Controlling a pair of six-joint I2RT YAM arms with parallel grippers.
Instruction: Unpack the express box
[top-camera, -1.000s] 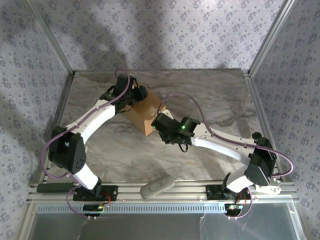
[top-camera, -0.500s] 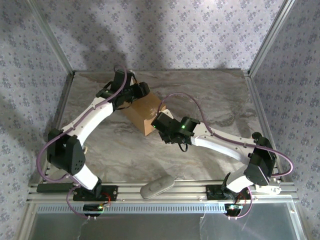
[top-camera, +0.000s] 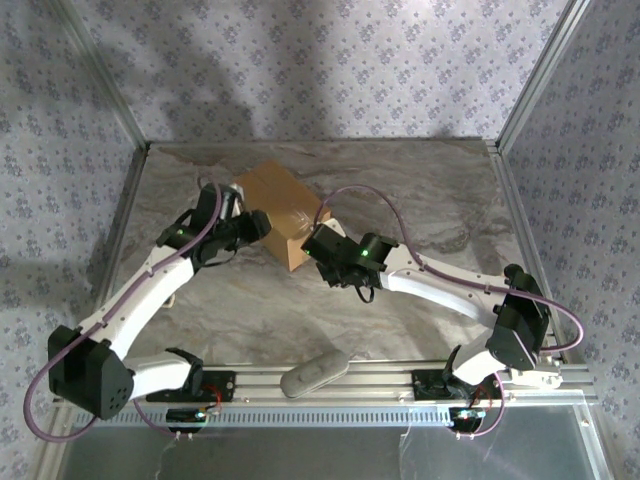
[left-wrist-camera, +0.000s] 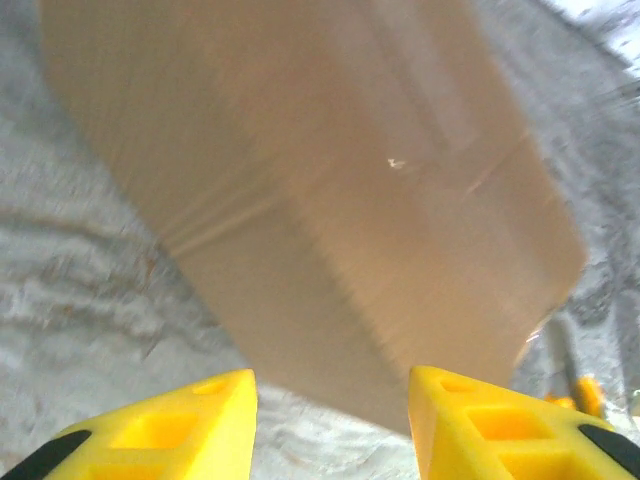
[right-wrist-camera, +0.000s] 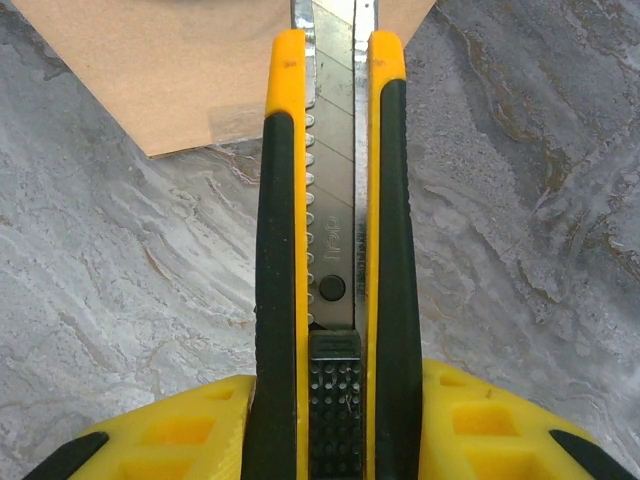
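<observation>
Our left claw (left-wrist-camera: 332, 400) is hanging about half open, empty, beside the plain brown cardboard express box (top-camera: 275, 200) near the far edge of the desk (top-camera: 430, 190); our right claw (right-wrist-camera: 335, 440) is gripping a yellow-black utility knife (right-wrist-camera: 335, 200).

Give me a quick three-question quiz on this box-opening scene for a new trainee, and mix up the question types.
1. True or false: the right tool is clamped on a yellow and black snap-off utility knife.
2. Multiple choice: the left tool is A) gripping a box flap, B) open with nothing between its fingers, C) holding a roll of tape.
3. Fill in: the knife's blade points toward the plain brown corrugated cardboard box, whose top flaps are ____ (open or closed).

Key: 1 true. 2 B. 3 closed.
</observation>
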